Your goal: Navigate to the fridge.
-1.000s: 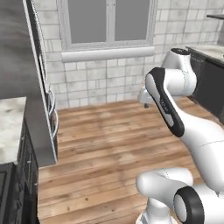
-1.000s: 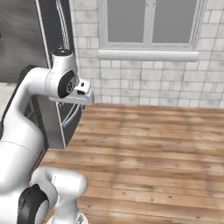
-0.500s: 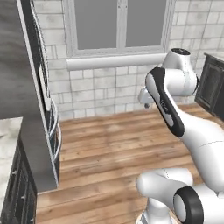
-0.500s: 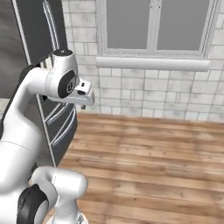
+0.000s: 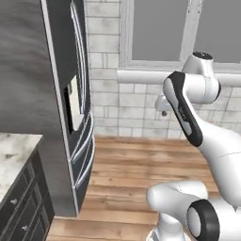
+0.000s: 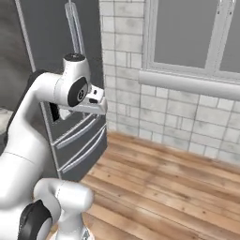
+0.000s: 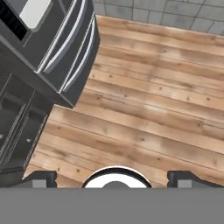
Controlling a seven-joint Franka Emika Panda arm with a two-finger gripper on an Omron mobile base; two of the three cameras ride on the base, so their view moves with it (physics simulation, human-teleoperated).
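Note:
The fridge (image 5: 44, 94) is a tall grey metallic appliance filling the left of the left base view, with long silver bar handles (image 5: 81, 52), a recessed water dispenser (image 5: 73, 104) and lower drawers (image 5: 84, 155). In the right base view the fridge (image 6: 44, 42) stands behind my raised arm. The hand view looks down on the fridge (image 7: 61, 48) at the upper left, over the wood floor. My gripper (image 7: 114, 178) is open and holds nothing; its fingertips (image 7: 41, 177) stand wide apart. The hand (image 6: 96, 100) hangs to the right of the fridge's front, above the level of the lower drawers.
A marble counter (image 5: 12, 157) over dark drawer cabinets (image 5: 23, 209) adjoins the fridge's near side. A tiled wall with a window (image 5: 188, 28) and its sill (image 6: 187, 84) lies ahead. Wood floor (image 6: 168, 187) stretches right of the fridge.
The whole picture has shifted: the base has driven closer and turned. The fridge now looks larger and sits further into both base views. The arm's pose is unchanged.

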